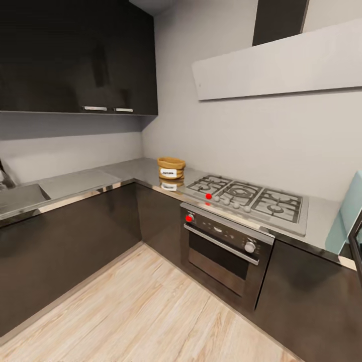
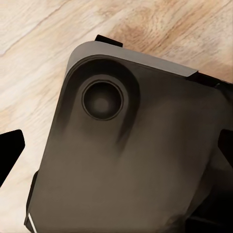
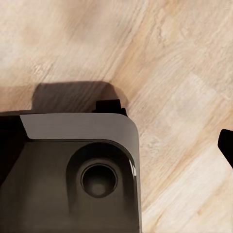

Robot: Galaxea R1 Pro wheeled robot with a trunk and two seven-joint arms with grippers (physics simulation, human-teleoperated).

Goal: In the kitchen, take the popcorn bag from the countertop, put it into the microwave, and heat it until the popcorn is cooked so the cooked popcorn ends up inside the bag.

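Observation:
The popcorn bag (image 1: 171, 168), a squat tan sack with a white label, stands on the grey countertop (image 1: 85, 182) in the far corner, just left of the hob. A pale mint-blue side of the microwave (image 1: 349, 213) shows at the right edge, with part of its dark door frame below. My left gripper (image 2: 116, 150) hangs open over the robot's dark base, a black fingertip (image 2: 10, 151) at each side of the left wrist view. My right gripper (image 3: 116, 145) also looks open, with one fingertip (image 3: 227, 145) showing over the wood floor. Neither holds anything.
A steel gas hob (image 1: 249, 197) with a built-in oven (image 1: 223, 254) beneath it sits between the bag and the microwave. A sink (image 1: 15, 198) lies at the left. Dark cabinets line both walls, and wood floor (image 1: 141, 311) stretches in front.

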